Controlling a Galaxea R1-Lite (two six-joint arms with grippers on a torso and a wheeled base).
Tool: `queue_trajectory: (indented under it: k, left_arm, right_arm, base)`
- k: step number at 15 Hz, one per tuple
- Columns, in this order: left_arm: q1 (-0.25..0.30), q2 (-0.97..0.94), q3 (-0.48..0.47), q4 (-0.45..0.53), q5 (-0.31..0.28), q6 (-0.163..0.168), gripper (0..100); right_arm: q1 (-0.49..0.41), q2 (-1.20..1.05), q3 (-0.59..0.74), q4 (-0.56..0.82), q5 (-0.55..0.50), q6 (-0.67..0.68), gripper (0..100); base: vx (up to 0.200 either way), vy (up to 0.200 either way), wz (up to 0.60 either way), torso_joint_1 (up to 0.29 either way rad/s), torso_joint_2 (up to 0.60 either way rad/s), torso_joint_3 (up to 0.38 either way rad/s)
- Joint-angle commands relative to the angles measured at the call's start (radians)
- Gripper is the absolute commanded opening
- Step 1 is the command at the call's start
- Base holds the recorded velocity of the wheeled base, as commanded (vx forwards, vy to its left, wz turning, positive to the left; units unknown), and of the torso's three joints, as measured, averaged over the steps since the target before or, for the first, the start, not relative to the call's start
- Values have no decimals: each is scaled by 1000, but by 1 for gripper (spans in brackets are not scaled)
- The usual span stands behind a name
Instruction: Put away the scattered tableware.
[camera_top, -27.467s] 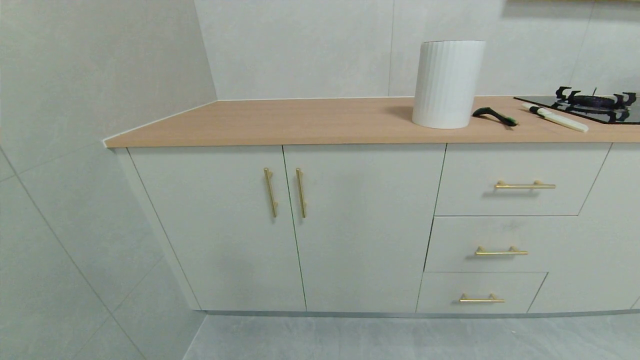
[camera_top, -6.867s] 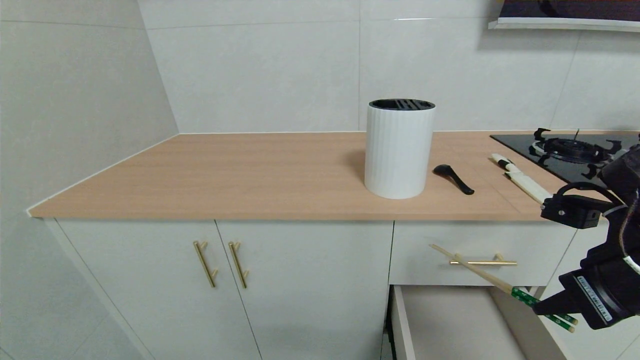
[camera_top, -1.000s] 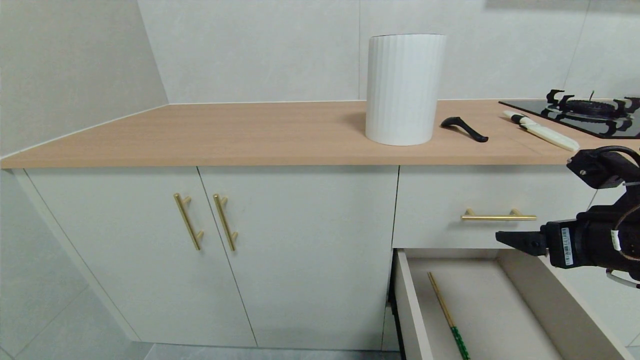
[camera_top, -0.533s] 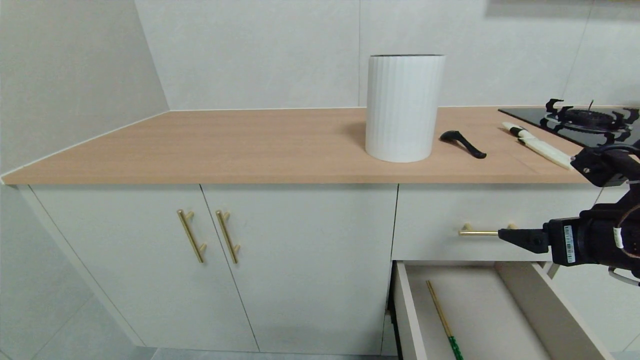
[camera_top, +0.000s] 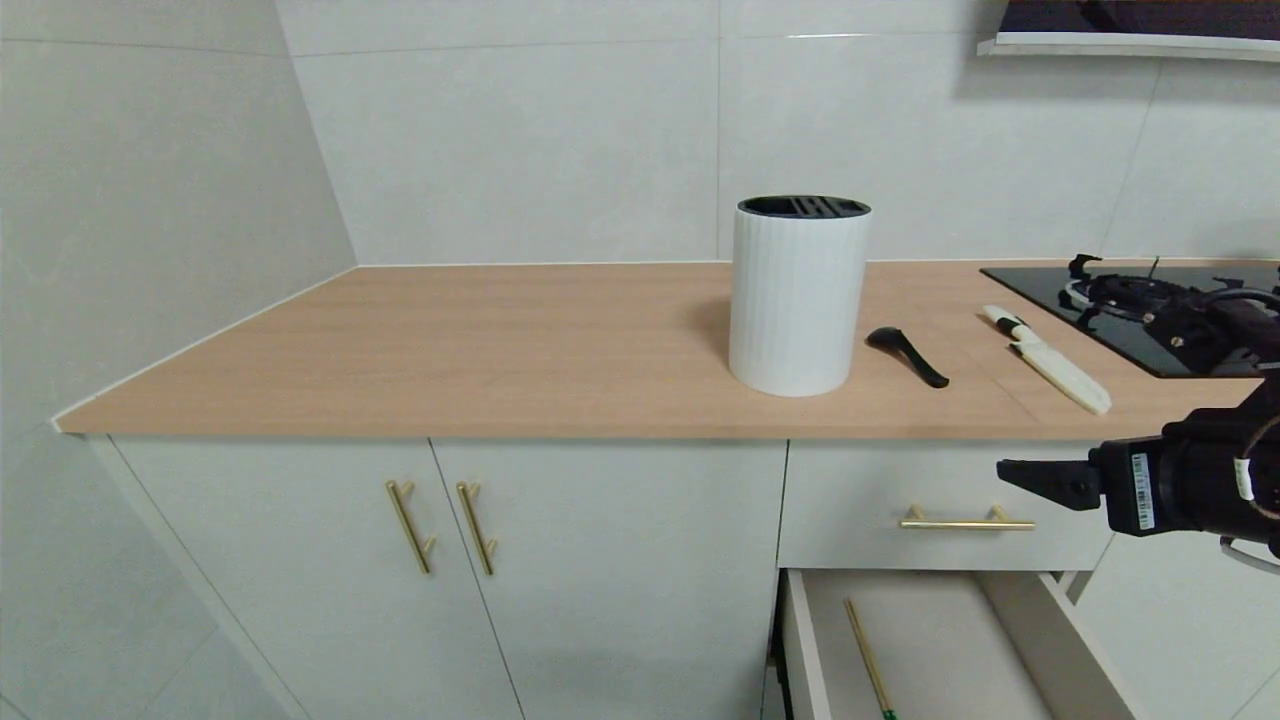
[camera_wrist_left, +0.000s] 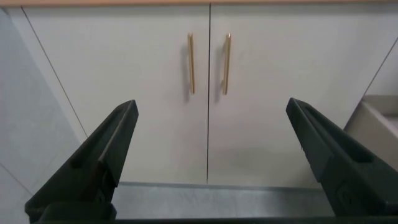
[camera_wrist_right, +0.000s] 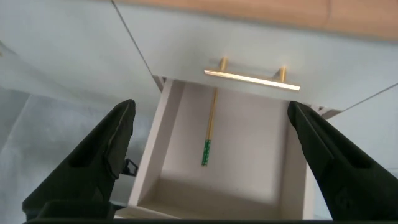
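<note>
Item 1. Right end effector (camera_top: 1040, 480) (camera_wrist_right: 210, 109): fingers spread wide, nothing between them. It hangs in front of the cabinet, at the height of the closed top drawer front.

Item 2. Chopsticks (camera_top: 868, 660) (camera_wrist_right: 210, 134) (wooden, with green ends): lying flat on the floor of the open drawer (camera_top: 800, 640) (camera_wrist_right: 163, 143), below the right end effector and in line with the gap between its fingers, nearer the drawer's left wall.

Item 3. Gold handle (camera_top: 965, 523) (camera_wrist_right: 252, 81): on the closed drawer front, just below and behind the right end effector.

Item 4. Black spoon (camera_top: 905, 355): on the counter (camera_top: 450, 350), above the right end effector and to its left, apart from everything else.

Item 5. Knife (camera_top: 1045, 360), pale blade: on the counter, above the right end effector's tips and to the right of the spoon.

Item 6. White ribbed holder (camera_top: 797, 300): upright on the counter, just left of the spoon and farther left of the right end effector.

Item 7. Gas hob (camera_top: 1130, 295): set into the counter, above and beyond the right end effector.

Item 8. Left end effector (camera_wrist_left: 211, 106): fingers wide apart, empty, facing the two cabinet doors, whose gold bar handles (camera_wrist_left: 191, 62) stand side by side ahead of the gap.
</note>
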Motion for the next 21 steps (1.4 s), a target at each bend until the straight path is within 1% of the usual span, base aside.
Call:
queue_trajectory:
  k: [1, 7, 9, 11, 14, 16, 17, 19, 21]
  left_arm:
    - [0, 0, 0, 0, 1, 0, 100]
    - [0, 0, 0, 0, 1, 0, 100]
    - [0, 0, 0, 0, 1, 0, 100]
    - [0, 0, 0, 0, 1, 0, 100]
    - [0, 0, 0, 0, 1, 0, 100]
    - [0, 0, 0, 0, 1, 0, 100]
    - [0, 0, 0, 0, 1, 0, 100]
    - [0, 0, 0, 0, 1, 0, 100]
    - [0, 0, 0, 0, 1, 0, 100]
  right_arm:
    - [0, 6, 0, 0, 0, 0, 100]
    - [1, 13, 4, 0, -1, -1, 100]
    - [1, 17, 4, -8, 0, -1, 100]
    - [0, 41, 20, -58, -1, -1, 100]
    - [-29, 119, 31, -239, -15, 0, 100]
    - [-62, 222, 3, -401, -9, 0, 100]
    - [-78, 280, -26, -463, -6, 0, 100]
    - [-109, 428, -137, -583, 14, 3, 100]
    - [-141, 552, -230, -666, 31, 8, 100]
  base:
    - [0, 0, 0, 198, -476, -286]
    - [0, 0, 0, 207, -480, -288]
    - [0, 0, 0, 115, -263, -156]
    - [0, 0, 0, 41, -93, -46]
    - [0, 0, 0, 0, 0, 0]
    - [0, 0, 0, 0, 0, 0]
    - [0, 0, 0, 0, 0, 0]
    - [0, 0, 0, 0, 0, 0]
    - [0, 0, 0, 0, 0, 0]
